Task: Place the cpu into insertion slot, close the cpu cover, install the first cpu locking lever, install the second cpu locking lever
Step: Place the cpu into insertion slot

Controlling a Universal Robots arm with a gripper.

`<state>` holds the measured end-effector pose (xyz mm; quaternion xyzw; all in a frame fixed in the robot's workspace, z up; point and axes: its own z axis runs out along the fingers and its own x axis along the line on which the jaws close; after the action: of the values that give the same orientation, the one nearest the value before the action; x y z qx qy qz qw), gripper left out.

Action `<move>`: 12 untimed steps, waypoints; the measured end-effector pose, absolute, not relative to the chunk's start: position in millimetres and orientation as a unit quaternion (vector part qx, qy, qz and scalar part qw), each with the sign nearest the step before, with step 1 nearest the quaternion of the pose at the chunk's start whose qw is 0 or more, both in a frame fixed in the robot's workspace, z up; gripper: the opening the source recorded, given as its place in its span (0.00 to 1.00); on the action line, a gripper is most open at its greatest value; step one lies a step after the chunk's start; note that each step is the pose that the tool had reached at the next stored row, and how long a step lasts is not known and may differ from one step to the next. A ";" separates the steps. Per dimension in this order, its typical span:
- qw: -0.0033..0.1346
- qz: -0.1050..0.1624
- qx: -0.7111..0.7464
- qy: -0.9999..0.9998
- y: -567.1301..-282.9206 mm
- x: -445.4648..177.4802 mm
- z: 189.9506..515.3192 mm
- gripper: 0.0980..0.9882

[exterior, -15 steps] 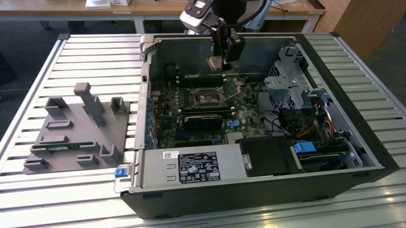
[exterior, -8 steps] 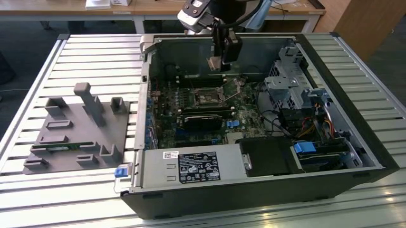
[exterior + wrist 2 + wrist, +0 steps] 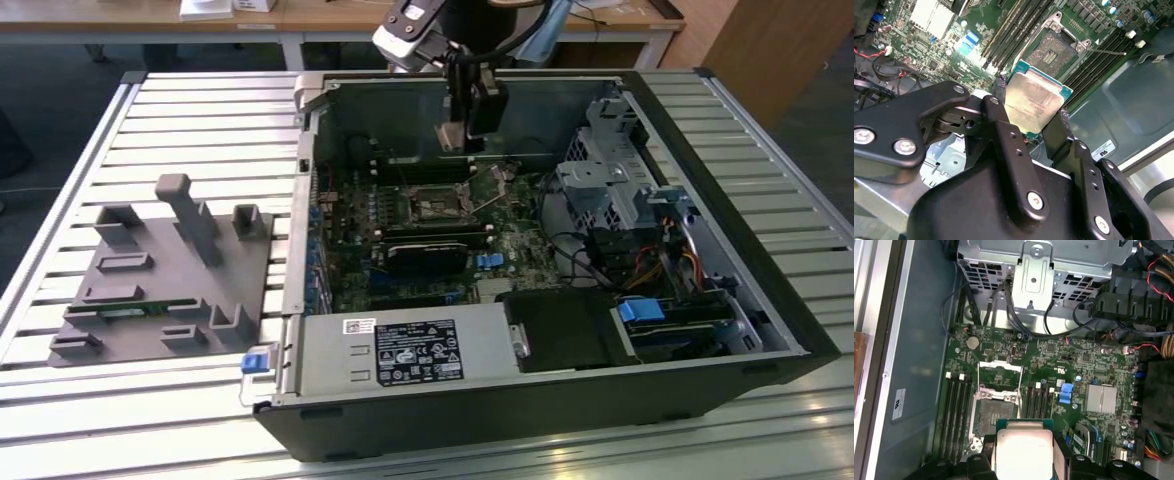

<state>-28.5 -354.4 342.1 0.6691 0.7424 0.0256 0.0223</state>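
My gripper point(image 3: 458, 138) hangs inside the open computer case point(image 3: 747, 300), shut on the cpu point(image 3: 1036, 102), a flat silver-topped square with a green edge. In both wrist views the black fingers point(image 3: 999, 97) clamp two opposite sides of the cpu point(image 3: 1024, 450). The insertion slot point(image 3: 995, 415) lies on the green motherboard below it, dark centre exposed and nothing in it; in the exterior view it is the slot point(image 3: 434, 205) under the gripper. The cpu cover point(image 3: 999, 374) stands flipped open at the slot's right side in the exterior view. Thin wire locking levers point(image 3: 978, 385) are swung up beside it.
Memory slots point(image 3: 954, 410) flank the socket on both sides. A silver heatsink point(image 3: 1100, 399), a metal drive cage point(image 3: 607, 170) with cables and a power supply point(image 3: 400, 355) crowd the case. A grey fixture tray point(image 3: 160, 280) sits on the slatted table at the exterior view's left.
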 end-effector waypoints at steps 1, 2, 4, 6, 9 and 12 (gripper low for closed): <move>0.023 0.026 0.669 0.742 -354.4 -28.5 341.4 0.49; 0.023 0.026 0.669 0.742 -354.4 -28.5 340.6 0.49; 0.023 0.026 0.669 0.742 -354.4 -28.5 338.9 0.49; 0.023 0.026 0.669 0.742 -354.4 -28.5 337.1 0.49; 0.023 0.026 0.669 0.742 -354.4 -28.5 333.9 0.49; 0.023 0.026 0.669 0.742 -354.4 -28.5 331.4 0.49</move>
<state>-28.5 -354.4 331.4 0.6691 0.7424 0.0260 0.0229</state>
